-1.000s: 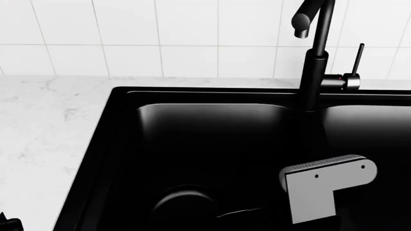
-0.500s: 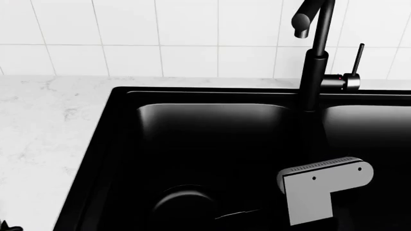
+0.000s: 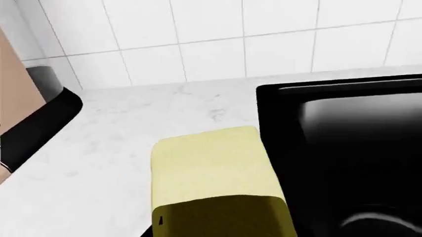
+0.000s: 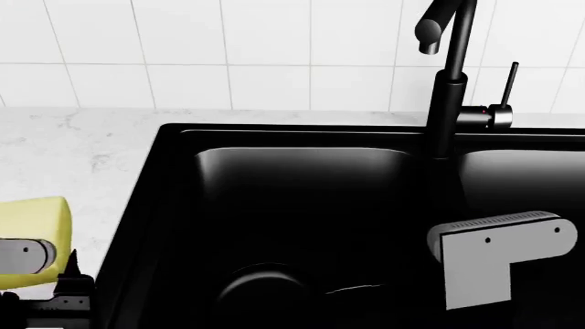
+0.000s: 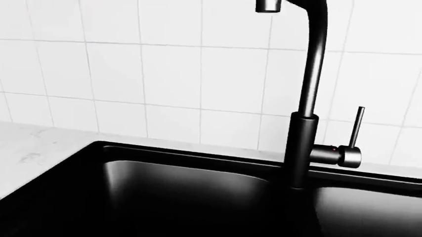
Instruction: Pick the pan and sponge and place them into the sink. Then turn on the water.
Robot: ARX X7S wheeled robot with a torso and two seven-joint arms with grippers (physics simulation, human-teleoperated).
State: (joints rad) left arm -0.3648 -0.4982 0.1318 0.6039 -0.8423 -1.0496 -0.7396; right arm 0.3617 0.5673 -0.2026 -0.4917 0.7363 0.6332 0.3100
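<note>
At nine o'clock in the head view, the sponge [image 4: 35, 236] sat pinched in the left gripper [image 4: 27, 267] over the worktop [image 4: 64, 157], beside the sink [image 4: 302, 199]. Soft and light, it looked best squeezed mid-block. Left wrist view: sponge close-up. Right gripper's state: cannot tell.

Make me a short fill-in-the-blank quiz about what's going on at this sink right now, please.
1. The sponge held at the left gripper is pale ____ in colour.
2. The pan already lies inside the ____ basin of the sink.
3. The sponge is above the ____, not yet over the sink.
4. From the faucet spout, ____ water is running.

Missing words: yellow; left; countertop; no
</note>
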